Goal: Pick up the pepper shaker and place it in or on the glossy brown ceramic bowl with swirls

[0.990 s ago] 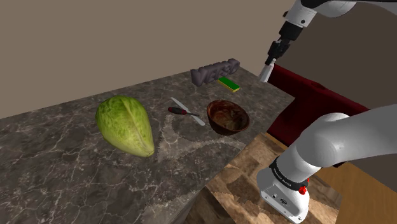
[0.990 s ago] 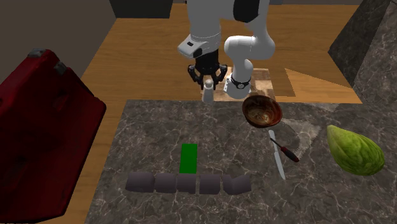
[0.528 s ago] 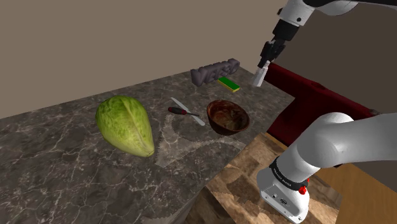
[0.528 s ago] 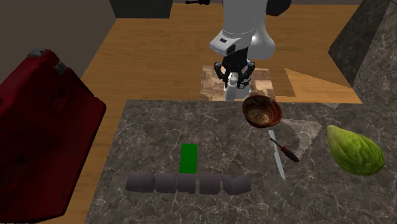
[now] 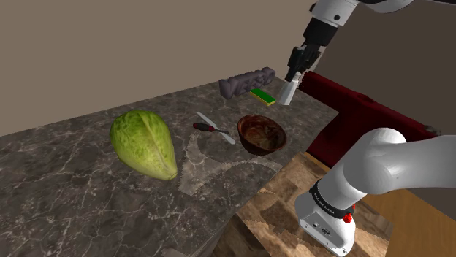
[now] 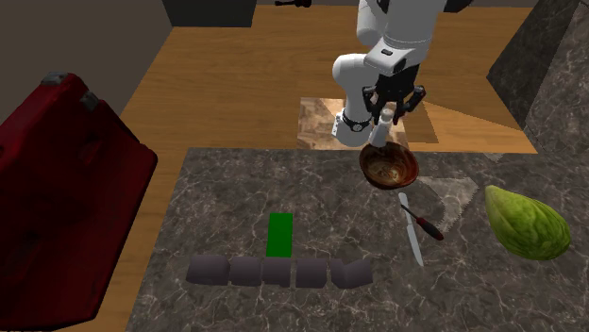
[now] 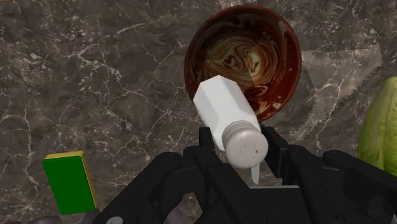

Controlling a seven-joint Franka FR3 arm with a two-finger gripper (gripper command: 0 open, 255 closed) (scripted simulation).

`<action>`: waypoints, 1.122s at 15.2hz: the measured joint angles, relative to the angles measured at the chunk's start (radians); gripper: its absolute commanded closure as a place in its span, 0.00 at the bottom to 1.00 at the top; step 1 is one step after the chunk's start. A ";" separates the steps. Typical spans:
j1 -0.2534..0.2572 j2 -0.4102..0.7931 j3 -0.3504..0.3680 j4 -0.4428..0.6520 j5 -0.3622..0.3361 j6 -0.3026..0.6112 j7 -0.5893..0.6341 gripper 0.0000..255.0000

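Observation:
My black gripper (image 5: 296, 68) is shut on a white pepper shaker (image 5: 286, 93) and holds it in the air, tilted. In the wrist view the shaker (image 7: 225, 119) sits clasped between the two fingers (image 7: 205, 140), its grey perforated cap toward the camera and its base over the near rim of the glossy brown swirled bowl (image 7: 245, 55). The bowl (image 5: 261, 133) rests on the dark marble counter near its edge, below the shaker and toward the shoulder view's left. In the second exterior view the gripper (image 6: 386, 111) hangs just above the bowl (image 6: 388, 167).
On the counter (image 5: 66, 182) lie a large green cabbage (image 5: 144, 142), a knife, a red-handled screwdriver (image 5: 213, 128), a green sponge (image 5: 263, 96) and a row of grey blocks (image 5: 246, 81). A dark red sofa (image 5: 362, 109) stands beyond the counter's end. The robot stand (image 5: 327, 223) is on the wooden floor.
The arm has carried the shaker along the counter's edge, toward the bowl. The fingers stayed shut on it throughout.

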 measured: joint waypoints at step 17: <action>0.047 -0.043 0.121 -0.165 0.086 0.131 0.107 1.00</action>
